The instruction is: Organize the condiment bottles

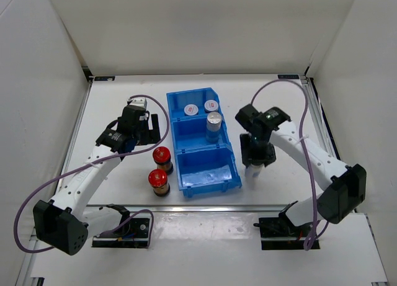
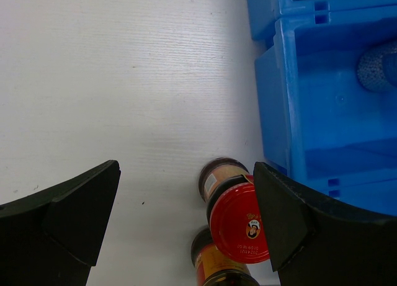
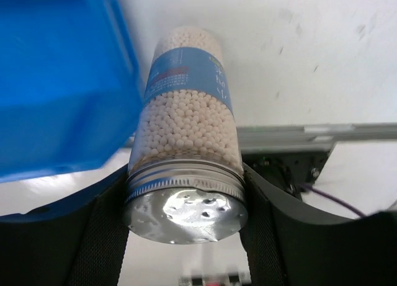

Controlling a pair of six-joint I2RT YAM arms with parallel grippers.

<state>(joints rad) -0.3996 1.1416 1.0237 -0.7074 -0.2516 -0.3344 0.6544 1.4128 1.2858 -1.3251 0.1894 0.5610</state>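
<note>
My right gripper [image 3: 185, 196] is shut on the silver cap of a tall bottle of white beads [image 3: 189, 106], which it holds off the table just right of the blue bin [image 1: 175, 156]; the top view shows this gripper [image 1: 255, 159] over that bottle [image 1: 254, 170]. The middle compartment holds another silver-capped bottle [image 1: 214, 119]. In the far compartment sit two short white bottles [image 1: 191, 109] [image 1: 211, 105]. Two dark red-capped bottles [image 1: 162, 154] [image 1: 159, 178] stand left of the bin. My left gripper [image 2: 186, 174] hangs open above them, its right finger overlapping the nearer red cap [image 2: 239, 221].
The bin's near compartment [image 1: 208, 171] holds nothing. The blue bin wall [image 3: 56, 81] is close on the left of the held bottle. A metal rail [image 3: 310, 134] marks the table's near edge. White walls enclose the table on three sides.
</note>
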